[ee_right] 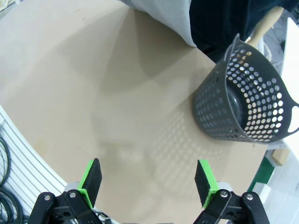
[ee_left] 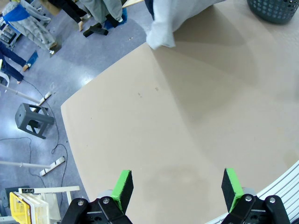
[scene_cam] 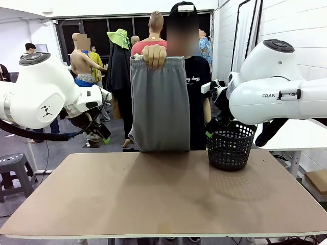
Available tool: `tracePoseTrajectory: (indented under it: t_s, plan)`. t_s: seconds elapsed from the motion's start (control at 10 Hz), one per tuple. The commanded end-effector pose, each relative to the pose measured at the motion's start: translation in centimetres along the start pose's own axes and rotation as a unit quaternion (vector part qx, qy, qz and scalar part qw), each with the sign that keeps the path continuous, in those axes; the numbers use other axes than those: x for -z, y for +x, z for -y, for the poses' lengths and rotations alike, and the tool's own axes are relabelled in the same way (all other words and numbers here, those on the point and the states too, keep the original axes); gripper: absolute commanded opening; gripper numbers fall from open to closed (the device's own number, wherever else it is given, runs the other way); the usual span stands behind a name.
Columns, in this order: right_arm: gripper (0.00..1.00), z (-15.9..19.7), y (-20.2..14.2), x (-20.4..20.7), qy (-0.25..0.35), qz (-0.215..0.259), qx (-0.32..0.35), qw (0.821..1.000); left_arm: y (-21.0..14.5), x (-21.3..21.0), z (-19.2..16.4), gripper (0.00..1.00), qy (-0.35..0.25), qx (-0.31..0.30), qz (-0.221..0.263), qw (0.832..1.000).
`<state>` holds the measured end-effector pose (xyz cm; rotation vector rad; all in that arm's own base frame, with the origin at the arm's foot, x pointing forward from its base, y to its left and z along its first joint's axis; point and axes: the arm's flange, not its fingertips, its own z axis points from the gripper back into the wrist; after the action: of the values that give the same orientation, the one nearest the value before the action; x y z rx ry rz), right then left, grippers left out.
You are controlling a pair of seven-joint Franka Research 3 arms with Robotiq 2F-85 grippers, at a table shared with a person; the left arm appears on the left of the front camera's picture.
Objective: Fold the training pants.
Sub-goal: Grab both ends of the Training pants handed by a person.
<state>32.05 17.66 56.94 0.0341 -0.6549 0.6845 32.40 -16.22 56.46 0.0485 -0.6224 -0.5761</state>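
Note:
At the far side of the table, a person's hand (scene_cam: 155,55) holds the light grey training pants (scene_cam: 160,107) up by the waistband. They hang upright, with the lower end just above the far edge of the table (scene_cam: 153,194). That lower end also appears in the left wrist view as the pants (ee_left: 174,21), and in the right wrist view as the pants (ee_right: 163,14). My left gripper (ee_left: 178,185) hovers open above the near left of the table, with nothing between its green pads (ee_left: 124,185). My right gripper (ee_right: 148,181) is open too, high over the tabletop short of the basket.
A black mesh basket (scene_cam: 230,146) stands empty at the table's far right, also seen as the basket (ee_right: 245,107). A grey stool (ee_left: 32,120) sits on the floor beyond the left table edge. The tabletop (ee_left: 196,121) is bare brown.

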Motion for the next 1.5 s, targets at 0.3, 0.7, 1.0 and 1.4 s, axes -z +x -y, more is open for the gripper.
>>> tracePoseTrajectory:
  t_s: [0.3,0.7,1.0,1.4]
  plan:
    - [1.00,0.0,0.1,0.0,0.001,0.004,-0.001,1.000,0.0,0.1,-0.1,1.00,-0.005,-0.003,0.007,1.000]
    - [1.00,0.0,0.1,0.0,0.001,0.004,-0.001,1.000,0.0,0.1,-0.1,1.00,-0.005,-0.003,0.007,1.000]
    - [1.00,0.0,0.1,0.0,0.001,0.004,-0.001,1.000,0.0,0.1,-0.1,1.00,-0.005,-0.003,0.007,1.000]
    - [1.00,1.2,-0.6,-0.6,0.034,0.034,-0.147,0.988,-0.2,-0.9,-0.7,1.00,0.014,0.112,0.008,0.994]
